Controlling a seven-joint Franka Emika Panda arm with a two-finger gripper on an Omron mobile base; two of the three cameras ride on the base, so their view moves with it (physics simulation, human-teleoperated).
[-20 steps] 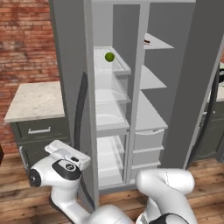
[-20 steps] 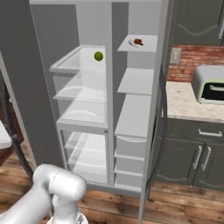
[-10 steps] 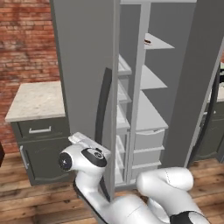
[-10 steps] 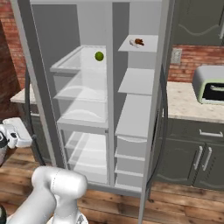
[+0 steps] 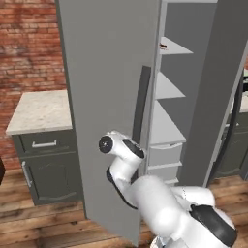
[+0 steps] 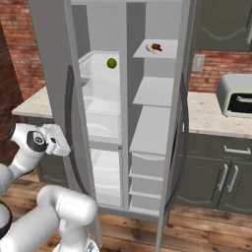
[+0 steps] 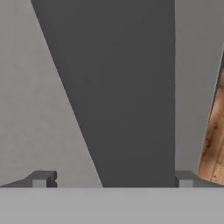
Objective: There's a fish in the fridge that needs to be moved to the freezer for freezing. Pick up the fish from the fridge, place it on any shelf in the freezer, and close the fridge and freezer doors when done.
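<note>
— Grey all over: where does the fridge door (image 5: 104, 97) stand?
— Partly swung in front of the fridge (image 6: 103, 123), its dark handle (image 5: 140, 104) facing outward. The freezer (image 6: 152, 128) beside the fridge is wide open.
— The gripper (image 7: 113, 178)?
— Against that door, jaws spread wide either side of the handle, clamped on nothing.
— And the fish (image 6: 156, 47)?
— On the freezer's top shelf. A green ball (image 6: 111, 63) sits inside the fridge.
</note>
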